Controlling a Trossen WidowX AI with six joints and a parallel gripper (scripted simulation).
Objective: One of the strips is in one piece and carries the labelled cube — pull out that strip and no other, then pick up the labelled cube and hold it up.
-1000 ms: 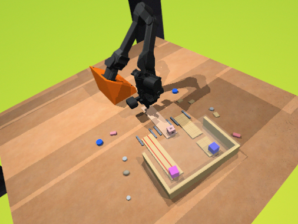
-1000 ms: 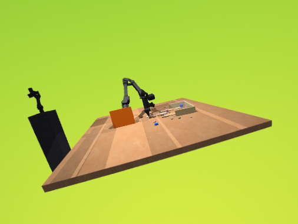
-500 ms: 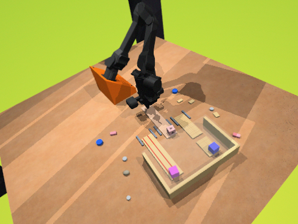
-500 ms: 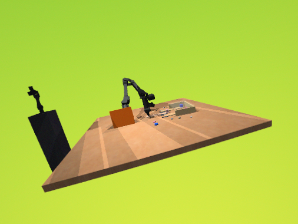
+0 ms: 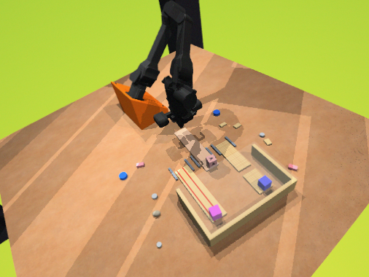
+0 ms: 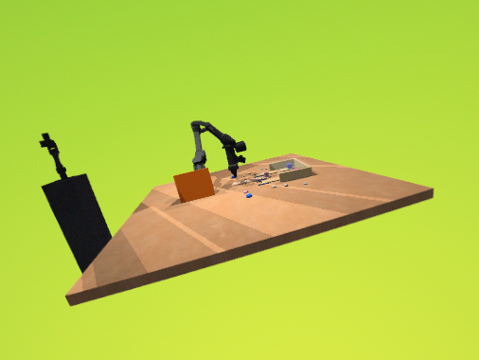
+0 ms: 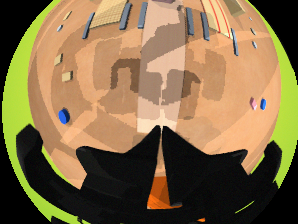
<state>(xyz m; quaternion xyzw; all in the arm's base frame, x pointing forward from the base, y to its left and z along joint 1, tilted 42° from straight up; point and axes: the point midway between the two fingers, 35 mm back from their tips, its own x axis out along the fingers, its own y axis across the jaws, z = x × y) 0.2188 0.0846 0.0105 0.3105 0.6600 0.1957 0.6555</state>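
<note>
A plain pinkish strip (image 5: 190, 143) (image 7: 161, 52) lies in one piece, its near end out past the grey bars. The pink labelled cube (image 5: 211, 160) stands on its far end, with a dark mark; only its edge shows in the wrist view. A striped strip (image 5: 195, 186) with two red lines carries a magenta cube (image 5: 215, 212). A woven tan strip is in two pieces, a near piece (image 5: 233, 156) and a far piece (image 5: 252, 179), with a gap between; a blue cube (image 5: 265, 183) is on the far piece. My gripper (image 5: 181, 125) (image 6: 235, 176) (image 7: 160, 129) is shut, its tips over the plain strip's near end.
A low tan wall (image 5: 251, 212) (image 6: 295, 174) surrounds the strips' far ends on three sides. Short grey bars stand beside the strips. An orange block (image 5: 153, 116) (image 6: 194, 185) is near the arm's base. Blue discs, pebbles and small pink and tan pieces lie around.
</note>
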